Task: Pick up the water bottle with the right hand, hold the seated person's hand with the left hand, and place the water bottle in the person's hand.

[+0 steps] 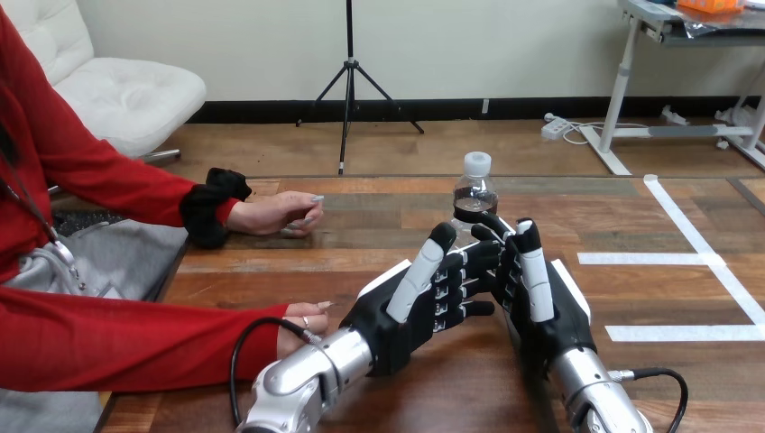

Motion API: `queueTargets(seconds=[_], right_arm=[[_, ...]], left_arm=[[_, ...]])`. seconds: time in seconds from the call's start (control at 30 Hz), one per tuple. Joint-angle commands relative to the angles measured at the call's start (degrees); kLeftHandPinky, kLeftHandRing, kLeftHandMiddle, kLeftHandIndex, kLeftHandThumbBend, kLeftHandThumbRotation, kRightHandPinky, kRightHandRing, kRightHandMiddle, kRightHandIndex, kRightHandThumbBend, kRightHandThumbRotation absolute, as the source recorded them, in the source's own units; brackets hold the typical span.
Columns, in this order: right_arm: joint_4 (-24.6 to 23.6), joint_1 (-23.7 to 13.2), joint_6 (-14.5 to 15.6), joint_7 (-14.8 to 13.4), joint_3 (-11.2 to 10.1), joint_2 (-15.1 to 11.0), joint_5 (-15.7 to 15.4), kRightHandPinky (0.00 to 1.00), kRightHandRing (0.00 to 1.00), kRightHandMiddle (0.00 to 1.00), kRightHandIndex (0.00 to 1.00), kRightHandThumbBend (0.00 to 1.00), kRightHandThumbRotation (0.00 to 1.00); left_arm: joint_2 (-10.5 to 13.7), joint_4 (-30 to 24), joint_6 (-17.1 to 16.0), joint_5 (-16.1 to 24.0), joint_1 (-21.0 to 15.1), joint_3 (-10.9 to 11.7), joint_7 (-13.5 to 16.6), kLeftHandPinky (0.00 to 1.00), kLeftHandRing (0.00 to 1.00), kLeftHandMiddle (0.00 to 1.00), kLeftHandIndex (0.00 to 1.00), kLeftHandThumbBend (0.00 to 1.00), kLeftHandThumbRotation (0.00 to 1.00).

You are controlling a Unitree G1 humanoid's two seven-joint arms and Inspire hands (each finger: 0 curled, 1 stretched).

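One water bottle (pixel 474 194) stands upright, cap up, behind the right hand (pixel 541 302).

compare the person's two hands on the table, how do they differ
The person's farther hand lies in full sight, about level with the water bottle and well apart from the robot. The person's nearer hand is partly hidden behind the robot's left arm. The farther hand's fingers are loosely curled, while the nearer hand's pose cannot be told. Both reach in from the left and rest on the table.
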Motion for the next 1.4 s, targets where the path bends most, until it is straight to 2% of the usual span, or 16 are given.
queueTargets(seconds=[0.0,0.2,0.4,0.6,0.77,1.37], right_arm=[[-4.1,-0.4,-2.5,-0.8,0.7,-0.7,0.1,0.88,0.91,0.93,0.93,1.0,1.0],[-4.8,0.2,-2.5,-1.3,0.8,-1.5,0.2,0.88,0.92,0.93,0.94,1.0,1.0],[-5.1,0.6,-3.3,-2.1,0.8,-2.1,0.3,0.89,0.92,0.94,0.94,1.0,1.0],[-5.2,0.7,-3.5,-3.1,0.7,-2.8,0.3,0.89,0.92,0.94,0.95,1.0,1.0],[-5.2,0.6,-3.5,-3.9,0.6,-3.6,0.2,0.88,0.93,0.94,0.95,1.0,1.0],[-4.2,-0.7,-4.1,-5.6,0.5,-5.8,0.4,0.83,0.89,0.92,0.92,1.0,1.0]], left_arm=[[1.2,-4.4,-3.2,-1.7,-0.3,0.6,-0.9,0.88,0.93,0.95,0.92,1.0,1.0],[1.7,-5.0,-4.5,-2.6,0.7,0.7,-0.7,0.89,0.93,0.96,0.93,1.0,1.0],[1.7,-5.0,-4.8,-3.7,1.0,1.7,0.9,0.88,0.94,0.97,0.94,1.0,1.0],[2.5,-4.7,-4.7,-4.6,0.6,1.9,1.6,0.9,0.96,0.98,0.96,1.0,0.99],[3.0,-4.6,-5.2,-4.3,0.4,1.9,3.6,0.91,0.96,0.99,0.96,1.0,1.0],[3.3,-4.1,-4.9,-5.7,-1.5,3.7,5.5,0.95,1.0,1.0,1.0,1.0,1.0]])
